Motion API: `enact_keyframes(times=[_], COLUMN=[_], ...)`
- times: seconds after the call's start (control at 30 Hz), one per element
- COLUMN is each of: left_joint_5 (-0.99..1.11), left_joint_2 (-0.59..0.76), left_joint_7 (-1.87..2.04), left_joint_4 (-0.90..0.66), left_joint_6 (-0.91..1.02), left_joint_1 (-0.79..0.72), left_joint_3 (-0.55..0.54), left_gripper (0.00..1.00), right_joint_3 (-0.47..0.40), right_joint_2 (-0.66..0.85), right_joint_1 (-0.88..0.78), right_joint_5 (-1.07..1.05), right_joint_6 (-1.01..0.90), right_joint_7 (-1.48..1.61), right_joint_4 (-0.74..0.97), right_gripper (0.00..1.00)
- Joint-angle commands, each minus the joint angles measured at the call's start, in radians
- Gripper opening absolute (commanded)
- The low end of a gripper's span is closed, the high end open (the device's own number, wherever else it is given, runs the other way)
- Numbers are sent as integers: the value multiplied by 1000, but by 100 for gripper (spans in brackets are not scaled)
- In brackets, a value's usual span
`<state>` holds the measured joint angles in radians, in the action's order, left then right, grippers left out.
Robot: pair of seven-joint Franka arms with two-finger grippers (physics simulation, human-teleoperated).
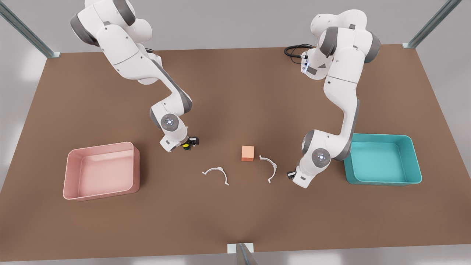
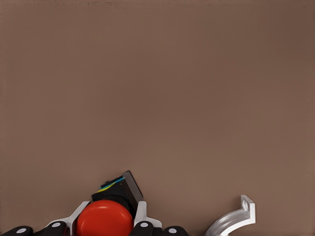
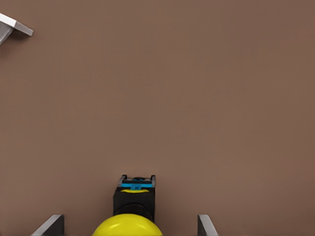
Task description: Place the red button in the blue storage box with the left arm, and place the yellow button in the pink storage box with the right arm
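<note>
Front view is showing a brown table (image 1: 235,92) filling most of the frame, with two white arms reaching down from the upper corners. At lower left the pink storage box (image 1: 73,173) is sitting; at middle right the blue storage box (image 1: 412,162) is sitting, well apart from it. An orange cube (image 1: 247,153) is lying near the center, with two white curved clips (image 1: 216,173) just below it to either side.

Left of center, beside the pink box, the right gripper (image 1: 188,142) is hanging low over the table, with the yellow button (image 1: 186,145) between its fingers. In the right wrist view, the yellow button (image 3: 128,226) is lying between the two fingertips (image 3: 49,226), which are standing wide and clear of it on both sides.

Right of center, beside the blue box, the left gripper (image 1: 291,175) is reaching down near the right-hand clip. In the left wrist view, its fingers (image 2: 140,216) are pressing narrowly against both sides of the red button (image 2: 104,219), black base pointing away, with a clip (image 2: 234,219) nearby.
</note>
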<state>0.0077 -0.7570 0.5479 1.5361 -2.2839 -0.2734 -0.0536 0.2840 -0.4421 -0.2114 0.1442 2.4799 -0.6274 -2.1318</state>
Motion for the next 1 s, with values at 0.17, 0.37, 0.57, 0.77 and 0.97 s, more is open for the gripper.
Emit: enact_keyframes(times=[0.17,0.37,0.57,0.77,0.97], left_joint_5=[2,-2,-3,-3,0], left_joint_2=[126,278,320,327,320], left_joint_7=[21,-143,-456,-776,-980], left_joint_4=[22,67,113,148,214], left_joint_6=[89,222,244,244,235], left_joint_1=[5,98,276,448,566], left_joint_3=[5,28,24,26,34], left_gripper=[56,56,56,56,56], right_joint_3=[12,9,4,1,3], right_joint_2=[-10,-27,-33,-33,-12], right_joint_1=[-2,-2,-2,-2,3], right_joint_5=[0,-2,0,1,1], right_joint_6=[83,94,94,93,82], right_joint_7=[-44,-48,-44,-43,-43], right_joint_4=[-20,-22,-23,-23,-14], right_gripper=[84,78,63,56,49])
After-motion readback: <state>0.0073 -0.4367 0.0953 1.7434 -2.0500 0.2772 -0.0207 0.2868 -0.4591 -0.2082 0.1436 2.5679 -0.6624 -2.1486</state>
